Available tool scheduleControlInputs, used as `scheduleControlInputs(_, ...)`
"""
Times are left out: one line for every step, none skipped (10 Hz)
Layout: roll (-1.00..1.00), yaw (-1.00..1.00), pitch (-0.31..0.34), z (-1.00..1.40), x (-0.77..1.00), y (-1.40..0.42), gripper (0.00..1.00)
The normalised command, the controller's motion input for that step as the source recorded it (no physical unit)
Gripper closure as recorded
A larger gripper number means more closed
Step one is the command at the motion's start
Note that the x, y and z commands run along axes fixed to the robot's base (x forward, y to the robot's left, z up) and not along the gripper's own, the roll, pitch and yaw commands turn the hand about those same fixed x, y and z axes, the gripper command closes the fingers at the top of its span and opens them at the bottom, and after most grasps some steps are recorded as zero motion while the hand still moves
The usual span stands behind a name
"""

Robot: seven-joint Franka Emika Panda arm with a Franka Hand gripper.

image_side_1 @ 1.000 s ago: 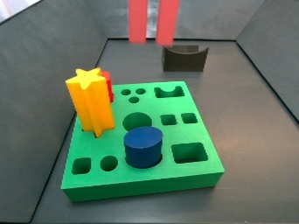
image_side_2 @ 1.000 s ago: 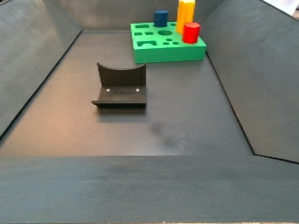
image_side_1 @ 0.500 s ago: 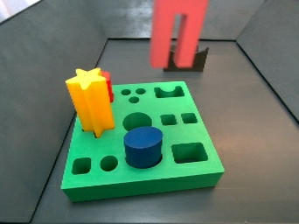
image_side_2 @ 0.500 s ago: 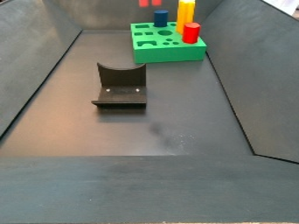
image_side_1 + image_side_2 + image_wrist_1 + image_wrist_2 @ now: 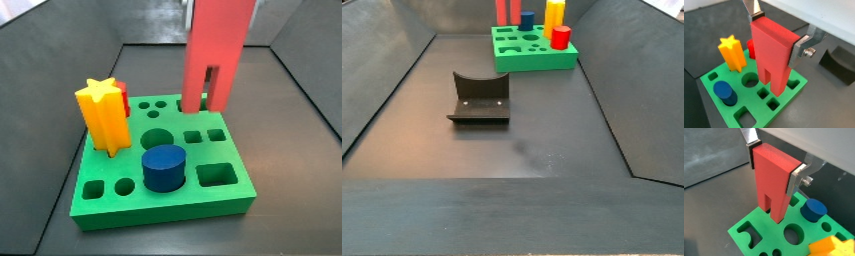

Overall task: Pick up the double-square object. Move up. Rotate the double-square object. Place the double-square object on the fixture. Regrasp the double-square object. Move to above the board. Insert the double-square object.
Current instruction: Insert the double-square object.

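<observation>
My gripper [image 5: 777,30] is shut on the double-square object [image 5: 773,55], a tall red block with two square legs pointing down. A silver finger [image 5: 801,47] presses each side of its top end; both wrist views show this [image 5: 774,164]. The red block [image 5: 218,50] hangs upright above the back right part of the green board [image 5: 230,196], clear of its surface. In a side view only the block's lower end [image 5: 502,12] shows at the frame's edge, over the board [image 5: 543,62]. The gripper's fingertips show at the top edge of one side view.
On the board stand a yellow star [image 5: 102,115], a blue cylinder [image 5: 164,166] and a red cylinder [image 5: 563,37]. Several holes in the board are open, among them two small squares [image 5: 203,135]. The fixture [image 5: 478,98] stands on the dark floor, apart from the board.
The red block has come down and shifted a little, to above the board's back right part. It stays upright in the gripper.
</observation>
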Motion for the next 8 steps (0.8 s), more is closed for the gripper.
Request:
scheduleControlInputs(-0.02, 0.0, -0.087, -0.47, 0.0, -0.15, 1.0)
scheduleControlInputs(0.0, 0.1, -0.06, -0.4, 0.01, -0.18, 1.0)
scheduleControlInputs(0.0, 0.17, -0.004, -0.28, 0.02, -0.21, 1.0)
scheduleControlInputs(0.03, 0.18, 0.0, -0.22, 0.01, -0.15, 1.0)
scheduleControlInputs(0.04, 0.13, 0.0, -0.17, 0.03, -0.06, 1.0)
scheduleControlInputs(0.06, 0.09, 0.021, -0.09, 0.11, 0.0, 1.0)
scheduleControlInputs(0.09, 0.09, 0.034, -0.08, 0.1, -0.01, 1.0)
scheduleControlInputs(0.08, 0.11, 0.037, -0.1, 0.09, -0.02, 1.0)
